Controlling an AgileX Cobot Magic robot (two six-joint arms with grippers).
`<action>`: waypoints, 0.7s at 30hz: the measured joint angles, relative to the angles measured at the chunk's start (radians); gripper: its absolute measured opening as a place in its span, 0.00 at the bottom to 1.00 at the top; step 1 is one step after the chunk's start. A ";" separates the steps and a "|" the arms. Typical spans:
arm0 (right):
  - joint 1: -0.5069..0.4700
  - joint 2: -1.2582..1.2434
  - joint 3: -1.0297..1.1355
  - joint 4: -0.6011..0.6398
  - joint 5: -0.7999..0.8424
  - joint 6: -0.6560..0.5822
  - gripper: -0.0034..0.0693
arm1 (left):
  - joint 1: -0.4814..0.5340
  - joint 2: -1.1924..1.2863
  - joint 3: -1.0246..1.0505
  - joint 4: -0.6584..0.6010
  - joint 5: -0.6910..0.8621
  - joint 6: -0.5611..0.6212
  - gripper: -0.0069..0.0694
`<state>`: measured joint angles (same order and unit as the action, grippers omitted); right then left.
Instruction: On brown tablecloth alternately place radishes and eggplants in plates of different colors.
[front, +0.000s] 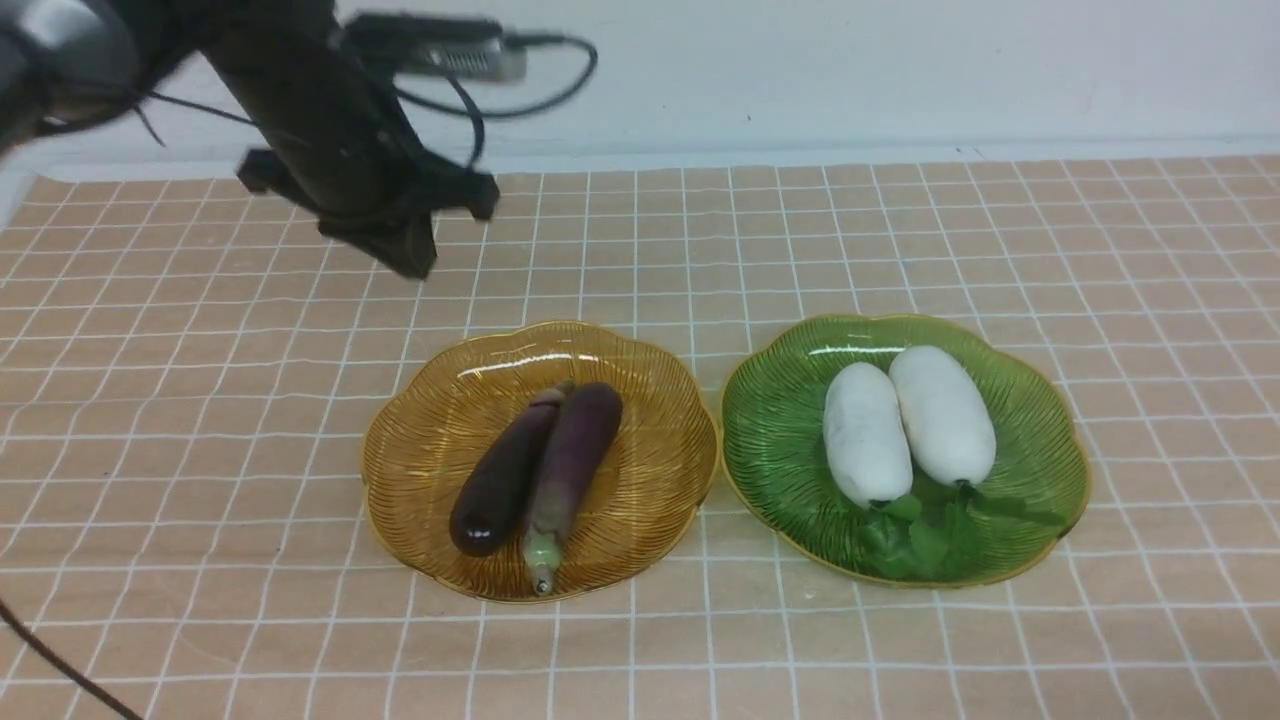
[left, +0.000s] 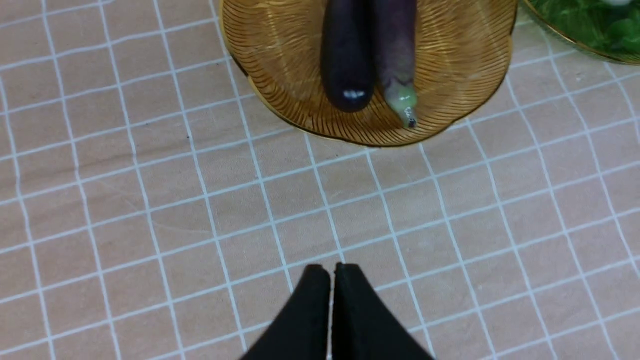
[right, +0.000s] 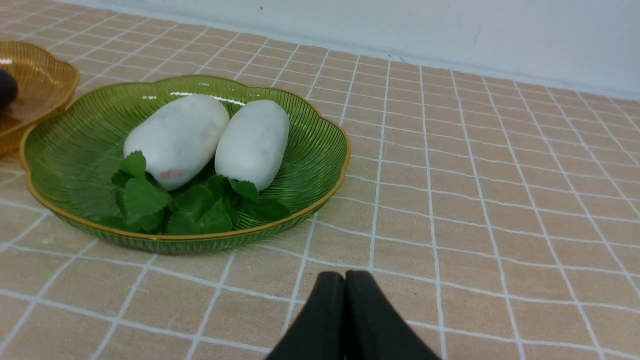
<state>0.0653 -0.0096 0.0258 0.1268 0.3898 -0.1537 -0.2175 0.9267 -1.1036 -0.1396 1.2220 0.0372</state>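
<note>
Both claws are clenched and empty: the left gripper (left: 332, 267) and the right gripper (right: 345, 275) show fingertips pressed together above the brown tablecloth (front: 200, 420). In the front view, two eggplants (front: 540, 465) are seen in the amber plate (front: 420, 440) at centre, two radishes (front: 905, 425) in the green plate (front: 770, 430) at right. The left arm, upper left, is blurred; the right arm is out of frame.

left arm (front: 330, 130) blurred, top cut off

Bright, even light from overhead leaves white glare streaks on both plates (front: 1040, 470) toward twelve o'clock, shadows faint, while the left arm (front: 330, 140) at ten o'clock looks motion-blurred.
</note>
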 joint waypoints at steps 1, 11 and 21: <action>0.000 0.000 0.000 0.000 0.000 0.006 0.03 | 0.000 -0.027 0.010 -0.001 0.000 0.003 0.09; 0.000 0.000 0.000 0.000 0.000 0.010 0.03 | 0.000 -0.472 0.374 -0.052 -0.325 0.052 0.09; 0.000 0.000 0.000 0.000 0.000 0.010 0.03 | 0.000 -0.723 0.764 -0.109 -0.832 0.052 0.09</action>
<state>0.0653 -0.0096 0.0258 0.1268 0.3898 -0.1433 -0.2175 0.2033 -0.3396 -0.2483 0.3899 0.0893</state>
